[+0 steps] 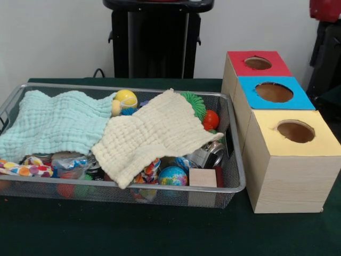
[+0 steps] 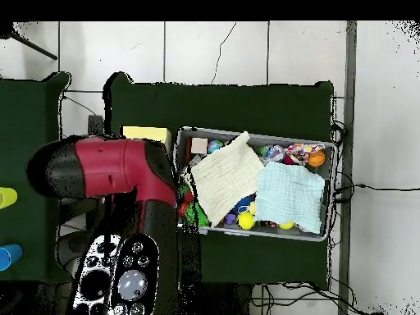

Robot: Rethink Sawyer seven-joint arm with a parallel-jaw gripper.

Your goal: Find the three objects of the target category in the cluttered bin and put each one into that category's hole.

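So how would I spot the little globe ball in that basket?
Look in the wire basket left of the three boxes, along its near wall. Below the cream cloth sits the globe ball, blue with green patches, beside a plain wooden cube.

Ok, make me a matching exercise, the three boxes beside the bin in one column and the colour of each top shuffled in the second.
Things (front view):
1. Nearest box
2. Middle box
3. Farthest box

Top colour:
A. Red
B. Yellow
C. Blue

Pairs: 1-B, 2-C, 3-A
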